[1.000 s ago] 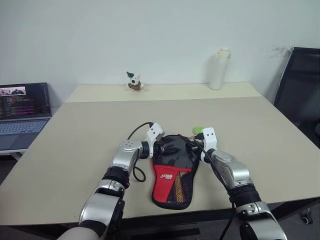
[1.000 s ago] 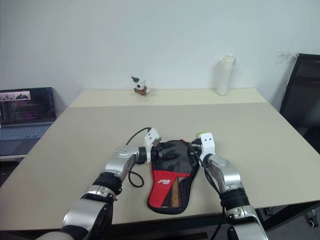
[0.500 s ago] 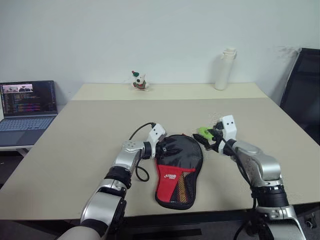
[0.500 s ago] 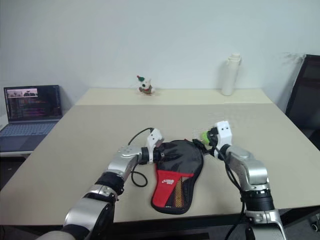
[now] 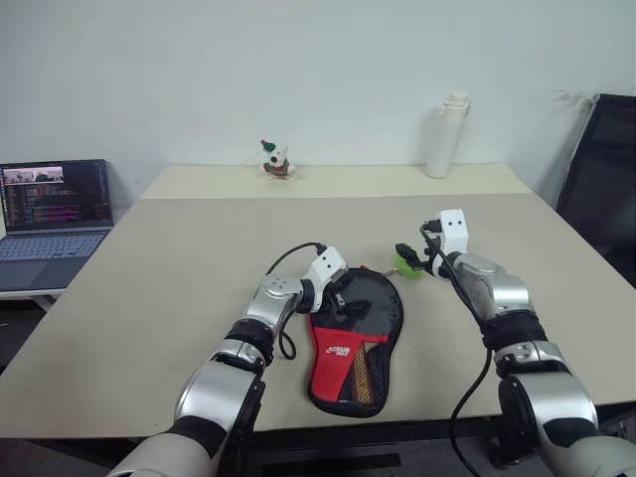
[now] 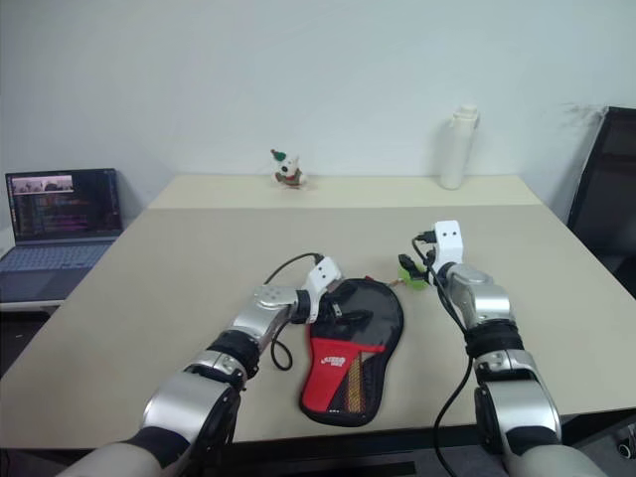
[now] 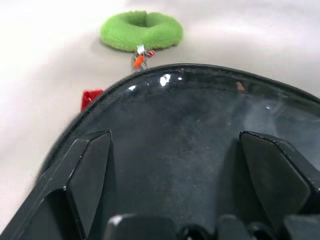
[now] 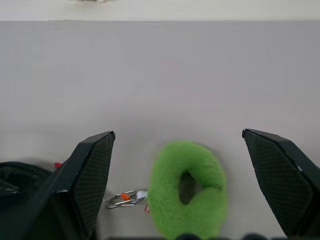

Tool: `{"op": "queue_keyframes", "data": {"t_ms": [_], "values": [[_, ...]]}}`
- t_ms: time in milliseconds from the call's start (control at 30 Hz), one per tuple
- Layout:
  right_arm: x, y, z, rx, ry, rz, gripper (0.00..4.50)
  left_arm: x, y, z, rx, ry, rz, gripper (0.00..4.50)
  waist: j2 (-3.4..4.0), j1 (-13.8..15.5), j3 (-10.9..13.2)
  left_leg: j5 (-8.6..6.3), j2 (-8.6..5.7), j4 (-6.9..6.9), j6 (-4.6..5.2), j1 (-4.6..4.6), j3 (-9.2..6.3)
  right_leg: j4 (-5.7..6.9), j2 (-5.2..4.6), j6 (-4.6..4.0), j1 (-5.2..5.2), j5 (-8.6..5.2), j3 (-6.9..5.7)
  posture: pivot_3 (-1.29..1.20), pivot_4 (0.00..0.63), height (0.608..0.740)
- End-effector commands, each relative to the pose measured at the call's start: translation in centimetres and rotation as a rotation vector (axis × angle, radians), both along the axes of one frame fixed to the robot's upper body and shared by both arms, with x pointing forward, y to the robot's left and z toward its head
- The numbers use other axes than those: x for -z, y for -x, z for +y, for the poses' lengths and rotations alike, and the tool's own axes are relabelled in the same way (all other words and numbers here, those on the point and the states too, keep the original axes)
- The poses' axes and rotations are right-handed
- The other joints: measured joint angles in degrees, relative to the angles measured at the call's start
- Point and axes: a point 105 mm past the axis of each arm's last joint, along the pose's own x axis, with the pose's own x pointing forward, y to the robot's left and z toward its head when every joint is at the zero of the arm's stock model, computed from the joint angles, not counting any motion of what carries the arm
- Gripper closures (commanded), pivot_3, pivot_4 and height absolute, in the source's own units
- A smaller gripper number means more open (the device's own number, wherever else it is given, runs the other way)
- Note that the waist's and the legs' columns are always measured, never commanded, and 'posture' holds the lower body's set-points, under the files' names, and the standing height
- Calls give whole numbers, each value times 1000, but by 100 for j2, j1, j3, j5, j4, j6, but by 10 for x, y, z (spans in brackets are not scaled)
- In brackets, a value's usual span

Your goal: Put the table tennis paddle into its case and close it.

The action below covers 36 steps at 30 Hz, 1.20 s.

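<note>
One case point(image 5: 355, 333), one green fluffy ring point(image 5: 406, 264) (clipped to its zipper), one white bottle point(image 5: 442, 136), one figurine point(image 5: 274, 159), one laptop point(image 5: 53, 214), one chair point(image 5: 598, 174).

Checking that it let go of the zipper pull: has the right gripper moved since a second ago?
Yes. The right gripper, jaws open, has lifted off the case edge, toward the white bottle, and now hangs by the green fuzzy ring.

Beige table point(image 5: 179, 268), two-tone top w/ paler strip along far edge. Case point(image 5: 355, 338) lies flat near front edge, black round end away from robot, red end toward it. Green fuzzy ring point(image 5: 406, 264) just beside case's far right rim. White bottle point(image 5: 442, 136) upright, far right. Small figurine point(image 5: 274, 160) far centre.
</note>
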Motion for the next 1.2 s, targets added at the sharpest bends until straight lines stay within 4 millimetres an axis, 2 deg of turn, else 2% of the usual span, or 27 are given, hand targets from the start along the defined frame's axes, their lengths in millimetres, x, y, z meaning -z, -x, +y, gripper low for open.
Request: {"op": "queue_keyframes", "data": {"t_ms": [33, 233, 467, 767, 900, 967, 1067, 1167, 1200], "values": [[-10, -10, 2, 30, -6, -36, 0, -1, 1, -4, 26, -36, -31, 40, 0, 3, 0, 0, 0, 0, 0, 0, 0, 0, 0, -1, 0, 0, -1, 0, 150, 740], [16, -12, -4, 83, 30, 31, 0, 2, 3, -4, 37, -41, -30, 40, 0, 5, 0, 0, 2, 0, 0, -2, 2, -2, -5, -2, 0, 1, 0, 0, 150, 740], [32, -9, -8, 106, 49, 72, 0, 7, 5, -3, 43, -57, -26, 40, 1, 3, 0, 0, 2, 0, 0, 0, 3, 1, -6, -2, 1, 1, 0, 0, 150, 740], [37, -8, -6, 107, 50, 83, 3095, 22, 7, 1, 36, -122, 9, 0, 2, 4, -1, 0, 2, 1, 0, 4, 2, 2, -5, -2, 6, 1, -1, 0, 150, 740], [35, -8, -7, 107, 47, 77, 4245, 31, 9, 0, 36, -145, 34, 0, 2, 3, -2, 0, 2, 1, 0, 17, 1, 1, -6, 6, 20, -4, -1, 0, 150, 740], [31, -8, -12, 112, 45, 68, 4496, 34, 11, -2, 37, -145, 48, 0, 5, 4, -5, 0, 2, 1, 0, 24, 1, 1, -6, 10, 26, -6, -1, 0, 150, 740], [26, -4, -23, 118, 43, 54, 4496, 36, 12, -4, 37, -140, 61, 0, 10, 27, -8, 0, 1, 1, 0, 23, -1, 2, -7, 23, 27, -13, -2, 0, 150, 740], [23, 10, -42, 126, 56, 49, 4496, 37, 12, -7, 29, -121, 78, 0, 14, 59, -10, 0, -2, 2, 0, 12, -6, -4, -12, 25, 27, -15, -9, 0, 150, 740], [24, 20, -50, 129, 69, 53, 4496, 37, 12, -8, 28, -120, 80, 0, 17, 95, -12, 0, -3, 2, 0, 11, -6, -7, -13, 25, 27, -15, -8, 0, 150, 740]]}}
